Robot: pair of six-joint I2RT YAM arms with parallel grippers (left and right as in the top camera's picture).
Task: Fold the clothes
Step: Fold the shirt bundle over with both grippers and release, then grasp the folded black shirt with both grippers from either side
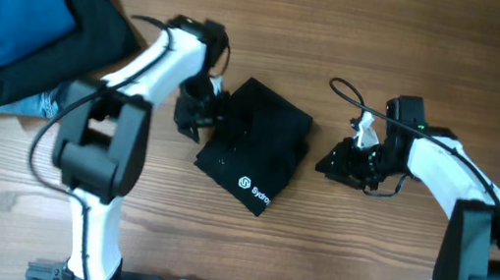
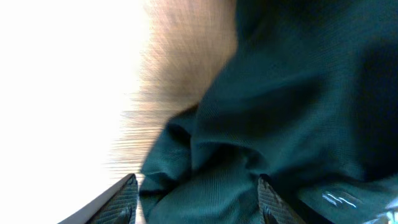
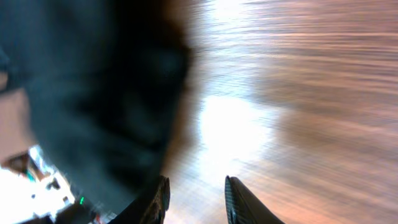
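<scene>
even bright overhead light, both wrist views blurred, blown-out white glare on table (image 2: 62,93)

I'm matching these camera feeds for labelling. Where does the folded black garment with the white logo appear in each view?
Overhead: the black garment lies mid-table, at the picture's centre.
Left wrist: it fills the right and lower frame, with its white logo at bottom right.
Right wrist: a dark blurred mass on the left is probably it; I cannot be sure.
Shared landmark: the wooden table.
</scene>
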